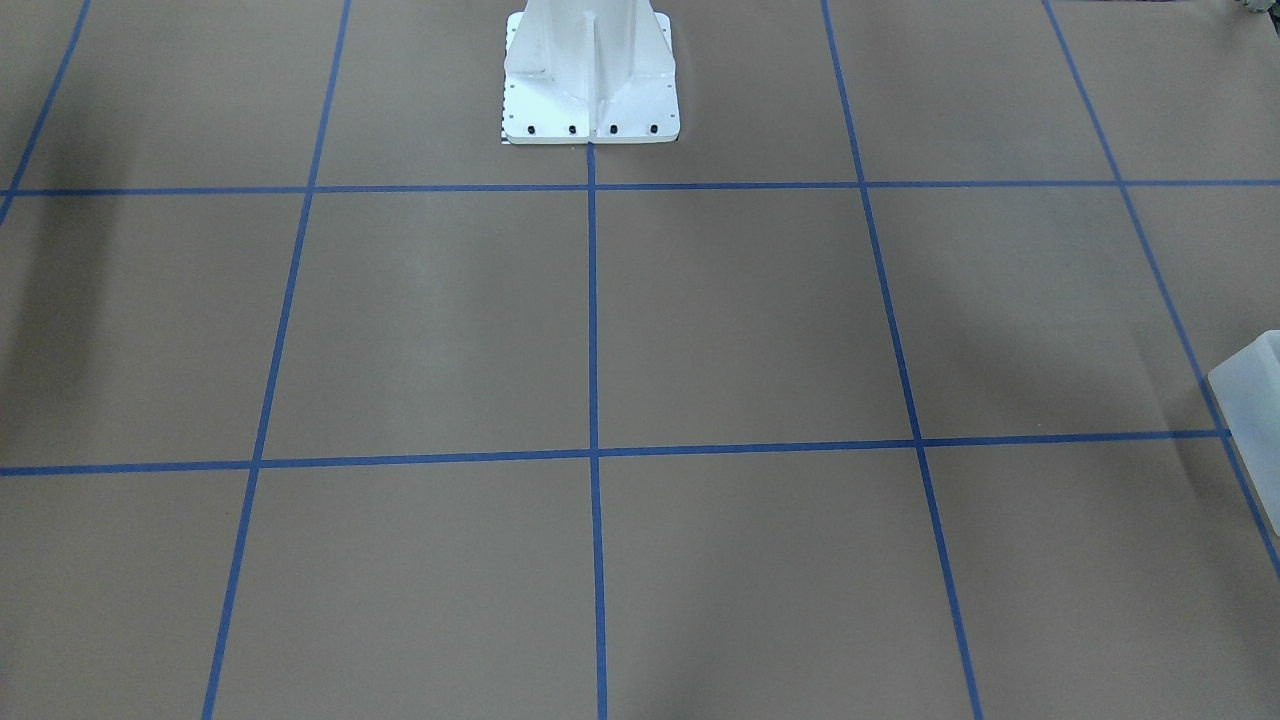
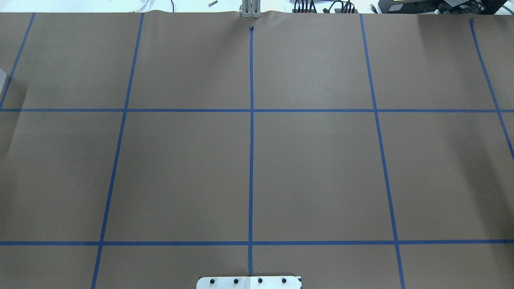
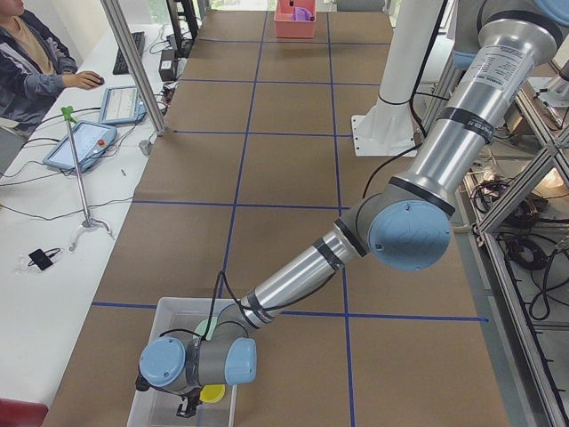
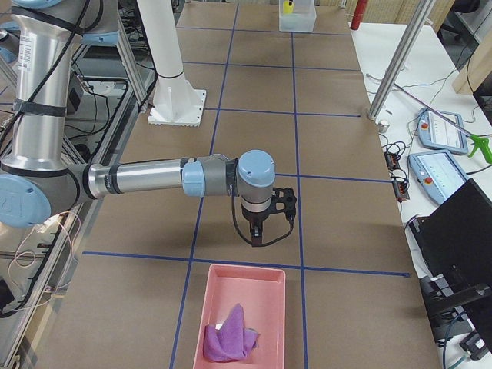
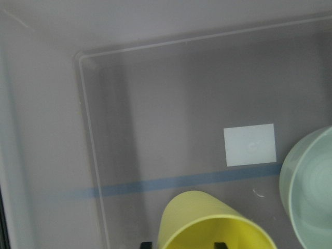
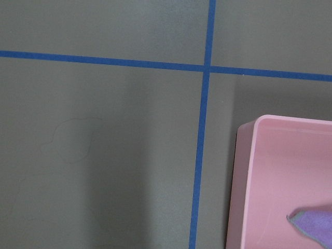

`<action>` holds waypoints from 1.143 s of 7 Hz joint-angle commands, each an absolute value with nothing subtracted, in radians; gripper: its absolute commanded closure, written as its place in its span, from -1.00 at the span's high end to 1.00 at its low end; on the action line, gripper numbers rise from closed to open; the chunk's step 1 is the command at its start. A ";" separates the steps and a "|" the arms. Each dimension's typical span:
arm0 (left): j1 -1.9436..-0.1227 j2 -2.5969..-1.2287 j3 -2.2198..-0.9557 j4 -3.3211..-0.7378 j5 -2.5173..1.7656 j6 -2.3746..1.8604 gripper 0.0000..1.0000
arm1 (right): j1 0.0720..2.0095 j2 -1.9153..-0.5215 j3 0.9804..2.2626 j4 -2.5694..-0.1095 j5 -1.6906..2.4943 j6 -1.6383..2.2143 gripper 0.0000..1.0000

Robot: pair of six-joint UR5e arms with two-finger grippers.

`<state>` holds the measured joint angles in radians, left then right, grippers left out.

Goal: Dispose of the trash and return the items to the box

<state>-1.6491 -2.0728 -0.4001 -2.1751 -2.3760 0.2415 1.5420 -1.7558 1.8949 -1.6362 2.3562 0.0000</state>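
The box (image 3: pixel 169 356) is a frosted translucent container at the table's near left end; its corner shows in the front view (image 1: pixel 1250 400). My left gripper (image 5: pixel 183 245) is down inside it. Its fingertips (image 5: pixel 146 245) stand apart on either side of the left wall of a yellow cup (image 5: pixel 212 223), and the gripper looks open. A pale green bowl (image 5: pixel 308 187) sits beside the cup. My right gripper (image 4: pixel 261 231) hangs over the table just beyond a pink tray (image 4: pixel 242 315) holding a purple cloth (image 4: pixel 229 334); I cannot tell if it is open or shut.
The white robot base (image 1: pixel 590 80) stands at the table's middle edge. The brown table carries a grid of blue tape (image 2: pixel 251 140). A white label (image 5: pixel 249 144) lies on the box floor. An operator (image 3: pixel 31 62) sits at a side desk.
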 commanded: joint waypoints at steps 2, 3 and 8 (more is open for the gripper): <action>-1.733 -2.047 -0.763 -1.876 -2.464 0.233 0.95 | 1.542 -1.775 1.904 -1.634 2.355 -0.002 1.00; -1.727 -1.932 -1.059 -1.723 -2.451 0.215 0.95 | 1.542 -1.776 1.910 -1.634 2.355 0.000 1.00; -1.459 -1.611 -1.822 -1.475 -2.372 -0.155 0.95 | 1.543 -1.784 1.916 -1.640 2.339 -0.002 1.00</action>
